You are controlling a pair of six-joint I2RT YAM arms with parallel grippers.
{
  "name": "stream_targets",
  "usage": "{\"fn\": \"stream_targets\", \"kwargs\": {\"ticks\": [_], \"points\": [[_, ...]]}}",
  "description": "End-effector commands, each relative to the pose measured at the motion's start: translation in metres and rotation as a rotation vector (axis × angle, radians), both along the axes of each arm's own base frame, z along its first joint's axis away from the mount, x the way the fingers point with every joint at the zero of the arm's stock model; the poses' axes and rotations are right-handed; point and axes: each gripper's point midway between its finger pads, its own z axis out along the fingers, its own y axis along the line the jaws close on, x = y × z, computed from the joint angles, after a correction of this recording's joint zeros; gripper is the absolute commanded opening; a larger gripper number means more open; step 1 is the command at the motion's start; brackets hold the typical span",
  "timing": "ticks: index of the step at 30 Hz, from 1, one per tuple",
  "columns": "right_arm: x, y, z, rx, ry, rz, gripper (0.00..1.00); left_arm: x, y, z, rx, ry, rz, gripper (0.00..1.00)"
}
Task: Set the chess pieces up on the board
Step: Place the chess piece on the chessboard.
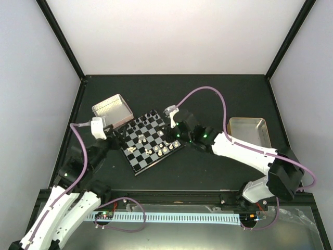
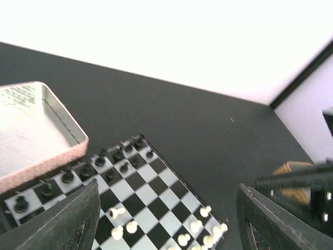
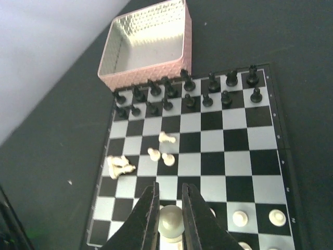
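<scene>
On the dark counter (image 1: 208,172) lies the black-and-grey checkered board (image 3: 213,140). Over its right edge the right gripper (image 3: 170,205) clamps one round-headed cream piece (image 3: 170,221); at its left corner the left gripper (image 2: 166,219) gapes wide. Cream-white chess pieces (image 3: 168,159) dot its middle, some toppled.

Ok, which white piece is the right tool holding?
The round-topped piece between the fingers of the right tool, near the edge of the board. The other white pieces sit free on squares, untouched.
</scene>
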Motion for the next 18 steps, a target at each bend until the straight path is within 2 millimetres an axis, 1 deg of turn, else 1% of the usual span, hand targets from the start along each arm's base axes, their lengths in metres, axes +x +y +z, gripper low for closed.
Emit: {"fn": "stream_targets", "kwargs": {"ticks": [1,3,6,11,14,18], "points": [[-0.002,0.002,-0.006,-0.108,-0.170,-0.049,0.07,-0.006,0.032,0.010,0.070,-0.007,0.144,0.73],[-0.015,0.014,-0.013,-0.146,-0.210,-0.016,0.07,-0.007,0.036,0.010,0.083,-0.016,0.156,0.73],[-0.029,0.028,-0.027,-0.207,-0.255,0.017,0.07,-0.008,0.041,0.002,0.109,-0.011,0.178,0.73],[-0.050,0.051,-0.063,-0.267,-0.256,0.087,0.07,-0.010,0.043,-0.008,0.124,0.000,0.179,0.74],[-0.059,0.060,-0.079,-0.291,-0.249,0.107,0.07,-0.010,0.043,-0.014,0.129,0.008,0.179,0.74],[-0.064,0.064,-0.098,-0.316,-0.222,0.117,0.07,-0.010,0.040,-0.018,0.128,0.017,0.165,0.74]]}}
